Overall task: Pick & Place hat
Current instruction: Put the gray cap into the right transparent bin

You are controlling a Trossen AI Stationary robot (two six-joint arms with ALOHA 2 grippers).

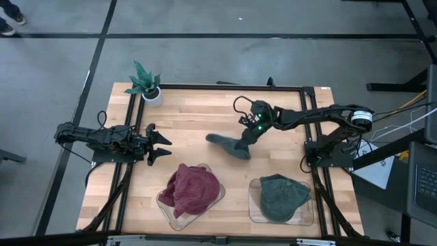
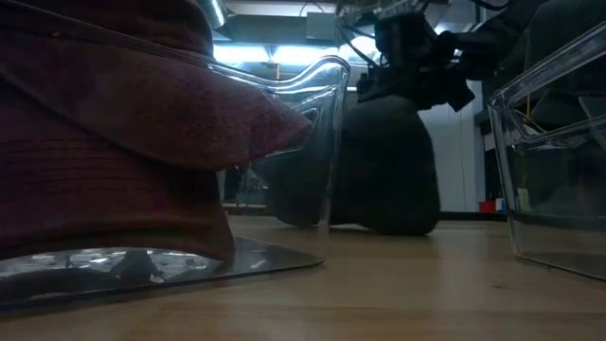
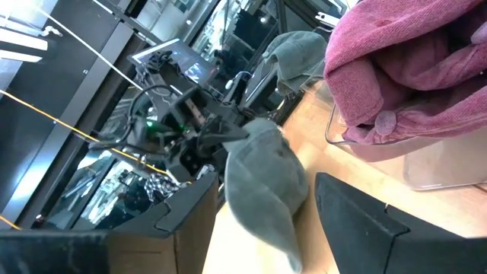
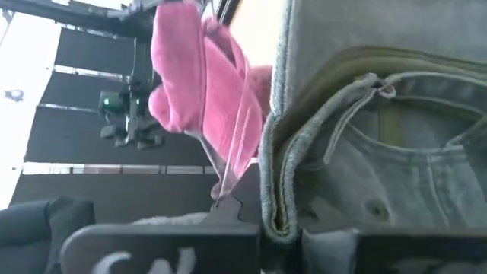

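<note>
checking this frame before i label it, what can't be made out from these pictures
- Right gripper: jaws shut on the grey-green hat; in the right wrist view they show along the bottom edge.
- Low view: the maroon hat and the clear trays block most of the table.
- Second green hat: cut off in the low view.
- Potted plant: seen only in the high view.
- Left gripper: waiting, open.

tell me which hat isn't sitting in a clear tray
The grey-green hat mid-table, held by the right gripper. The maroon hat and other green hat lie in trays.
</note>
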